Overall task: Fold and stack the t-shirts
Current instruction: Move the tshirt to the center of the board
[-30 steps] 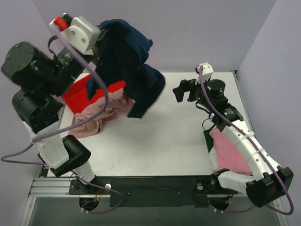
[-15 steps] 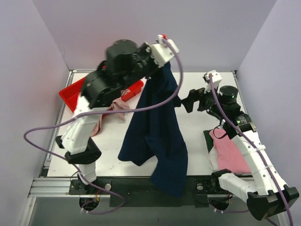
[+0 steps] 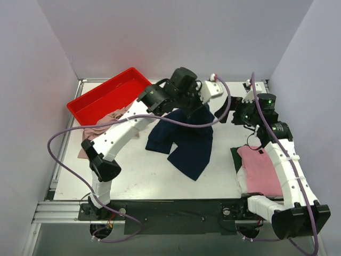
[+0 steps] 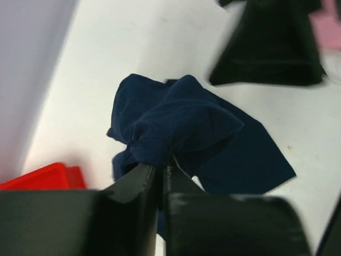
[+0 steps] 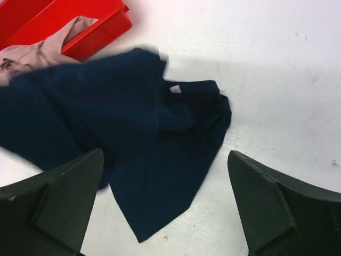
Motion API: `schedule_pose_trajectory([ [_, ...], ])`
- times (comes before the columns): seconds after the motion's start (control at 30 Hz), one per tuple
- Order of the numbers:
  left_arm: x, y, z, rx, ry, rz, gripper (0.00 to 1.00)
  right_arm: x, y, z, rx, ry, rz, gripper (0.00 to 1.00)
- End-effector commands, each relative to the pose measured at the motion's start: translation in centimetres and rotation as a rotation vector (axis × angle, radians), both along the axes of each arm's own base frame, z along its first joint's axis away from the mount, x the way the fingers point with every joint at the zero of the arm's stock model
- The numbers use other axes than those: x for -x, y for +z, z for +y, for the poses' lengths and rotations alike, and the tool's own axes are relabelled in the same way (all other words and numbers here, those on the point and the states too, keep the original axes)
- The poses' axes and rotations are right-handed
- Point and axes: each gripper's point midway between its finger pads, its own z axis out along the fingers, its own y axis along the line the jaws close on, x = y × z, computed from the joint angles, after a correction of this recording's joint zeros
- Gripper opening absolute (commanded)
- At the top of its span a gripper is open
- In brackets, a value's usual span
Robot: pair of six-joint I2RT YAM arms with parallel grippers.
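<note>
Centrally on tabletop (image 3: 144, 178): navy t-shirt (image 3: 186, 145), bunched, pinched in clenched left hand (image 4: 161, 169); right hand (image 3: 228, 113) spread wide, empty, just beside. Risk: crumpled heap if let go unspread; hands clashing.

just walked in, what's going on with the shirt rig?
The left gripper is shut on a bunched fold of the navy t-shirt. The rest of that shirt lies crumpled mid-table, not yet folded. The right gripper is open just beside the shirt and holds nothing. The bright pink t-shirt lies flat at the right near edge, beside the right arm. The beige-pink t-shirt spills out of the red tray on the left.
</note>
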Motion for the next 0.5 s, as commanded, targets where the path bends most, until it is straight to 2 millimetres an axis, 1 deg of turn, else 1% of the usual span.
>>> schedule_pose_trajectory([
  [0.0, 5.1, -4.0, -4.9, -0.003, -0.309, 0.093, 0.31, -1.5, -2.3, -1.4, -0.087, -0.128, 0.165, 0.95],
  [0.03, 5.5, -5.1, -5.0, -0.035, -0.328, 0.102, 0.62, -1.5, -4.2, -2.7, -0.104, -0.196, 0.258, 0.93],
  [0.07, 5.6, -5.9, -4.8, -0.073, -0.343, 0.091, 0.85, -1.5, -4.8, -3.5, -0.095, -0.238, 0.298, 0.91],
  [0.1, 5.4, -6.1, -4.5, -0.086, -0.329, 0.091, 0.86, -0.7, -6.9, -4.8, -0.072, -0.293, 0.41, 0.88],
  [0.13, 4.9, -6.2, -3.6, -0.103, -0.296, 0.101, 0.86, -0.7, -7.6, -6.0, -0.021, -0.345, 0.441, 0.86],
  [0.17, 4.5, -6.1, -3.0, -0.107, -0.275, 0.103, 0.87, 0.2, -9.3, -7.0, 0.043, -0.375, 0.517, 0.83],
  [0.2, 3.4, -5.6, -1.5, -0.111, -0.229, 0.1, 0.87, 0.7, -10.3, -7.3, 0.068, -0.382, 0.555, 0.81],
  [0.23, 3.0, -6.0, -0.7, -0.12, -0.207, 0.115, 0.88, 1.7, -11.7, -7.5, 0.098, -0.391, 0.614, 0.76],
  [0.27, 2.0, -5.2, 1.1, -0.112, -0.167, 0.112, 0.88, 2.3, -12.5, -7.4, 0.118, -0.388, 0.642, 0.72],
  [0.3, 1.7, -6.4, 2.3, -0.134, -0.142, 0.145, 0.89, 3.2, -13.5, -7.2, 0.157, -0.385, 0.668, 0.71],
  [0.33, 0.9, -5.9, 4.2, -0.128, -0.104, 0.145, 0.89, 4.0, -14.2, -6.1, 0.196, -0.352, 0.68, 0.7],
  [0.37, 0.8, -7.9, 5.4, -0.166, -0.082, 0.188, 0.89, 5.0, -14.9, -6.4, 0.25, -0.372, 0.688, 0.7],
  [0.4, 0.3, -7.6, 7.2, -0.16, -0.044, 0.184, 0.89, 5.7, -15.1, -5.3, 0.289, -0.335, 0.682, 0.7],
  [0.43, 0.8, -9.6, 8.9, -0.206, -0.023, 0.21, 0.89, 6.5, -15.5, -5.2, 0.311, -0.35, 0.685, 0.7],
  [0.47, 0.2, -10.7, 10.0, -0.22, 0.006, 0.208, 0.89, 7.1, -15.5, -3.8, 0.306, -0.324, 0.679, 0.7],
])
